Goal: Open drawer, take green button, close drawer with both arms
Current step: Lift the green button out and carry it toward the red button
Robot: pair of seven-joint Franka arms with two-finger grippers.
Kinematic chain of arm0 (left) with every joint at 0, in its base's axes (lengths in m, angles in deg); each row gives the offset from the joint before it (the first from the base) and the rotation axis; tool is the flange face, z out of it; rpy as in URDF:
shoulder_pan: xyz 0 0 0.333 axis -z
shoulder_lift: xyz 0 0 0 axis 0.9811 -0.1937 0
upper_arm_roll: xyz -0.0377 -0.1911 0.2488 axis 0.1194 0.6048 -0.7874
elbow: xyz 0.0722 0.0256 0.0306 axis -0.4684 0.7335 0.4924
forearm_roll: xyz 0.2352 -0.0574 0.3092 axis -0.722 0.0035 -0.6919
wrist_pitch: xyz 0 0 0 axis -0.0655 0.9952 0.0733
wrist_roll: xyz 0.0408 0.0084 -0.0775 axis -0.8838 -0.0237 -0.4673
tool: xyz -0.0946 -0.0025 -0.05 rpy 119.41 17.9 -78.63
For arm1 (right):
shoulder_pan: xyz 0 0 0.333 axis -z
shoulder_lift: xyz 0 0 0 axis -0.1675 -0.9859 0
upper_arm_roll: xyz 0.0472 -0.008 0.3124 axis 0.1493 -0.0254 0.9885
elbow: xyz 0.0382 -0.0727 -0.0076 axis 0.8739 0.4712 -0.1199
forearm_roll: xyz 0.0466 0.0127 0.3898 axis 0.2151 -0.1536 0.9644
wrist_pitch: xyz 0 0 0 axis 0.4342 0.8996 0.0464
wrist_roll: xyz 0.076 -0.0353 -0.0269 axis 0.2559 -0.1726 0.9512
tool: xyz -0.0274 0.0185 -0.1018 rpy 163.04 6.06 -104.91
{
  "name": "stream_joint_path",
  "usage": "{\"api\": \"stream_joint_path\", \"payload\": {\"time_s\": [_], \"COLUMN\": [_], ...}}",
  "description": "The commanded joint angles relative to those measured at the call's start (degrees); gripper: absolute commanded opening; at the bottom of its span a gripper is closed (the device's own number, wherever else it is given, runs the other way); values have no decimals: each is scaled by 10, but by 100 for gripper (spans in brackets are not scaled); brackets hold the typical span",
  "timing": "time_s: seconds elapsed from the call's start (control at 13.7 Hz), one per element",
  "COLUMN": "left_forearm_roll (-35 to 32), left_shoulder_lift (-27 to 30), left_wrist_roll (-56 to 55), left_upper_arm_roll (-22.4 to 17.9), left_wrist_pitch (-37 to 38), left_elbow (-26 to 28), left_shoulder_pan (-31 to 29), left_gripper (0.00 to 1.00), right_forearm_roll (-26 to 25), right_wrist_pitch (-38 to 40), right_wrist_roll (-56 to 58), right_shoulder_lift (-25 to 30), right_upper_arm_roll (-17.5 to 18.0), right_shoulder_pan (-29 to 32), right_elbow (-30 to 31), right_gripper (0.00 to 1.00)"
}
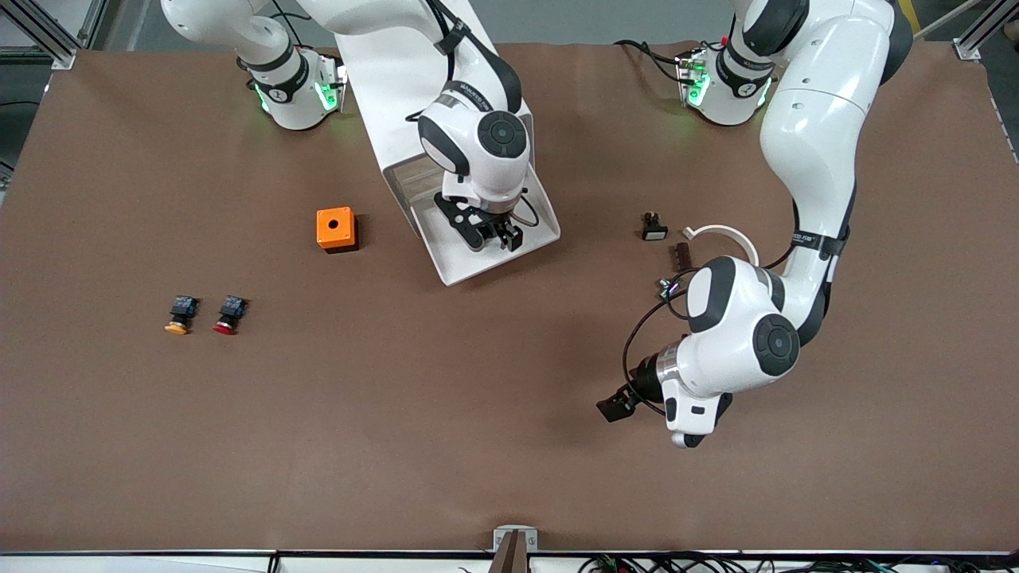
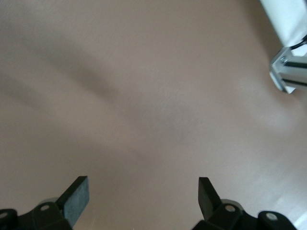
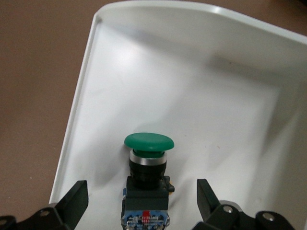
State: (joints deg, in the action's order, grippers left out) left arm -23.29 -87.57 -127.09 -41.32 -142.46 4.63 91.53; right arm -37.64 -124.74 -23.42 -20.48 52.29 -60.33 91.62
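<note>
With the right hand (image 3: 139,201) wide apart around the button (image 3: 147,179) in the drawer (image 1: 466,263), and the left hand (image 2: 143,199) spread empty near the surface's (image 1: 398,438) front edge, a crooked squeeze could make the round cap slip away.

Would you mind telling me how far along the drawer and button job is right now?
Done: the drawer is open. In hand: the right gripper is open over it, fingers either side of the green button, not yet gripping. The left gripper waits open over bare table. Left: grasp, lift out, close the drawer.
</note>
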Motion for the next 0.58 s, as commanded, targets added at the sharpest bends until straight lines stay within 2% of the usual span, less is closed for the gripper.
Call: {"api": "stream_joint_path", "payload": {"time_s": [0.0, 0.37, 0.44, 0.51], "left_forearm_roll": [-11, -11, -11, -11], "left_shoulder_lift": [-1, -2, -6, -7], "left_wrist_roll": [18, 21, 21, 21], "left_upper_arm_roll": [-4, -5, -5, -5], "left_wrist_pitch": [-31, -31, -32, -33], "left_elbow": [11, 13, 14, 14], "left_shoulder_pan": [3, 3, 3, 3], "left_gripper": [100, 100, 100, 100], "right_forearm_roll": [-1, 12, 13, 13], "right_wrist_pitch": [-3, -16, -18, -18], "right_wrist_roll": [-14, -11, -7, -5], "right_shoulder_lift": [-6, -19, -20, -20], "right_upper_arm_roll": [-5, -5, -5, -4], "right_shoulder_pan": [-11, -14, -14, -13], "right_elbow": [-6, -7, -7, -9], "right_gripper": [100, 48, 28, 2]}}
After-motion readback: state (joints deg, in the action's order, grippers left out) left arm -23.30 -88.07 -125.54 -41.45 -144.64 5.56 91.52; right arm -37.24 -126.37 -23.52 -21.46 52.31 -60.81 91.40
